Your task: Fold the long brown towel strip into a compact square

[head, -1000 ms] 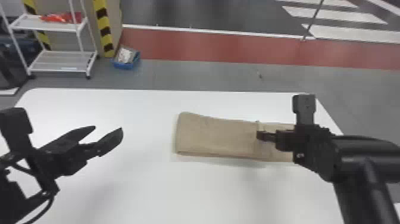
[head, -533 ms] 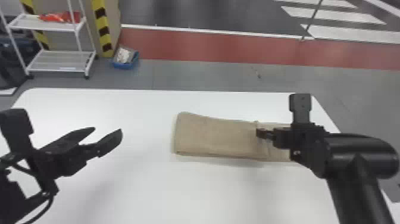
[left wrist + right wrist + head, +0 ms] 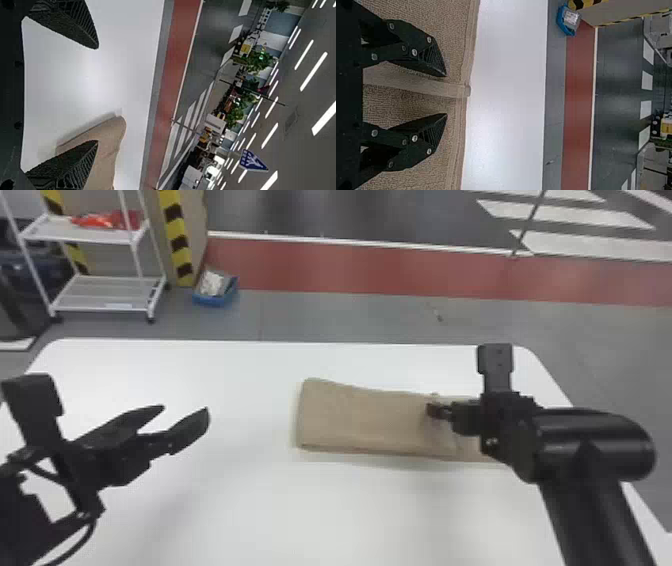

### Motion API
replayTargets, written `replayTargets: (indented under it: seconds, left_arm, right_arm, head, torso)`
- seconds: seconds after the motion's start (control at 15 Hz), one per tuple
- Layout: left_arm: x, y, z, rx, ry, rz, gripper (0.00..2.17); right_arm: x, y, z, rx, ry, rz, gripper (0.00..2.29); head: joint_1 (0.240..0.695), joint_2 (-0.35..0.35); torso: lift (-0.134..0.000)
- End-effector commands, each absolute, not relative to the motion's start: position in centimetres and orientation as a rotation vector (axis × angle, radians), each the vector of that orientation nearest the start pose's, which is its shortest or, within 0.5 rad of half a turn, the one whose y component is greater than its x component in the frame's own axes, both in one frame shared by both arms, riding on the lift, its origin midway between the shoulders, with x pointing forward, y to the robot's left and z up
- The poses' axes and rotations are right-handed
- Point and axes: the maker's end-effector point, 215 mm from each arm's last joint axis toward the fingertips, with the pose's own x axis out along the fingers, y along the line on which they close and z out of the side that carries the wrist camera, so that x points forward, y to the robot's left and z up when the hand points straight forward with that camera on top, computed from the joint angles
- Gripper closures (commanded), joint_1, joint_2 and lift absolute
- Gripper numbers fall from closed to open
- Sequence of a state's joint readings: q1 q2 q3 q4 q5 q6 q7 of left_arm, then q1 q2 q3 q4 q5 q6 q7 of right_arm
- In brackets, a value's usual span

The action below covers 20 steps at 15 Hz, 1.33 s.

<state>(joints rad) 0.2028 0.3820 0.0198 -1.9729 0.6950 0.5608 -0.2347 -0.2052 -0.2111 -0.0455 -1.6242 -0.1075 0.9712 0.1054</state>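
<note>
Ahead of you, the brown towel [image 3: 370, 420] lies flat on a white table [image 3: 260, 510], toward its far side and right of centre. It is a long, layered strip running from left to right, with a rounded fold at its left end. Its right end passes behind your right arm, so you cannot see all of it in the head view.

Your right gripper [image 3: 434, 411] is low over the right part of the towel, its arm coming in from the right. In its wrist view, the jaws of the right gripper [image 3: 446, 95] are spread, with a pale raised band [image 3: 419, 85] of the towel running between them. They pinch nothing; whether their tips touch the cloth, you cannot tell.

Your left gripper [image 3: 185, 412] hangs over the left side of the table, well apart from the towel. Its jaws are spread too, with nothing between them; in its wrist view, one of them partly covers the towel.

Beyond the table, you have a grey floor with a red band [image 3: 350, 270] across it. At the far left stands a white rack [image 3: 110, 295] with something red [image 3: 100, 221] on a shelf, and near it a blue box [image 3: 215, 297] sits on the floor.
</note>
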Motion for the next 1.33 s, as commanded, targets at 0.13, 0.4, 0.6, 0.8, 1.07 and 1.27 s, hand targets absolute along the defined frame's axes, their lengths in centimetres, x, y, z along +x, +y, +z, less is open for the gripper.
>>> replayTargets:
  seconds: [0.13, 0.4, 0.6, 0.8, 1.07, 1.27]
  left_arm:
    - [49.83, 19.18, -36.22, -0.311, 0.368, -0.471, 0.02]
    - [50.12, 19.51, -36.21, -0.311, 0.367, -0.467, 0.02]
    - [50.13, 19.41, -36.08, -0.313, 0.365, -0.472, 0.02]
    - [50.12, 19.41, -36.14, -0.313, 0.366, -0.473, 0.02]
    - [50.00, 19.17, -36.20, -0.318, 0.366, -0.478, 0.02]
    - [50.01, 19.47, -36.19, -0.316, 0.366, -0.475, 0.02]
  right_arm:
    - [58.85, -31.31, -44.61, -0.032, 0.700, 0.020, 0.83]
    - [59.24, -31.50, -44.41, -0.024, 0.699, 0.018, 0.83]
    - [59.04, -31.26, -44.71, -0.020, 0.703, 0.022, 0.50]
    - [59.04, -31.41, -44.69, -0.022, 0.703, 0.019, 0.46]
    - [59.05, -30.83, -45.19, -0.020, 0.714, 0.028, 0.65]
    - [59.05, -30.61, -45.26, -0.014, 0.714, 0.036, 0.94]
  head:
    - [0.695, -0.126]
    - [0.695, -0.122]
    - [0.695, -0.121]
    - [0.695, -0.119]
    - [0.695, -0.119]
    - [0.695, -0.117]
  torso:
    - [-0.124]
    - [-0.124]
    - [-0.124]
    - [-0.124]
    - [-0.124]
    - [-0.124]
